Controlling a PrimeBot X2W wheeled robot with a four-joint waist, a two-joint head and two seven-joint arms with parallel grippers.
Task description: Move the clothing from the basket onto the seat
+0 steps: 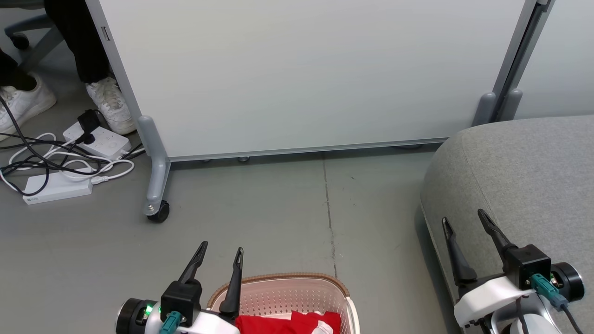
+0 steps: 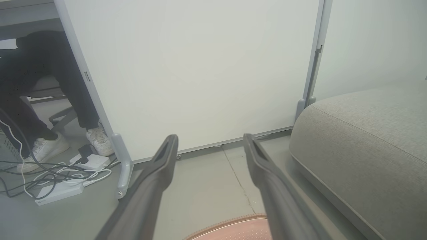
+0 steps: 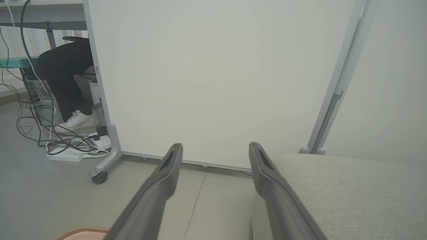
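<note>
Far left, head view: a seated person's white shoes [image 1: 110,104] and dark trouser legs on the grey floor [image 1: 260,218]. Just in front of them is a white power strip [image 1: 98,140] with a black plug in it, tangled black and white cables [image 1: 55,160], and a flat white box [image 1: 58,188].

Next right is a big pale partition panel [image 1: 297,69] on a grey frame. Its left foot ends in a black caster [image 1: 159,214].

The left gripper [image 1: 222,247] is at lower left with its fingers [image 2: 161,166] pointing up the view. They are spread apart with nothing between them. The inner finger overlaps the basket's left rim in the head view. The left wrist view shows bare floor and panel between the fingers, with a bit of brown rim at the bottom edge.

The basket [image 1: 283,278] is at bottom centre on the floor, with a pink perforated wall and a brown woven rim, cut off by the frame edge. The clothing [image 1: 283,323] lies inside the basket, red and crumpled. A small white patch at its right is probably a panel, too cropped to be sure.

A floor seam [image 1: 328,204] runs up from beside the basket toward the panel.

The seat [image 1: 524,162] is on the right, grey upholstered with a rounded corner. It is apart from the basket, with a strip of floor between them.

The right gripper [image 1: 463,217] is at lower right, in front of the seat's near edge, with its fingers apart and gripping nothing.
</note>
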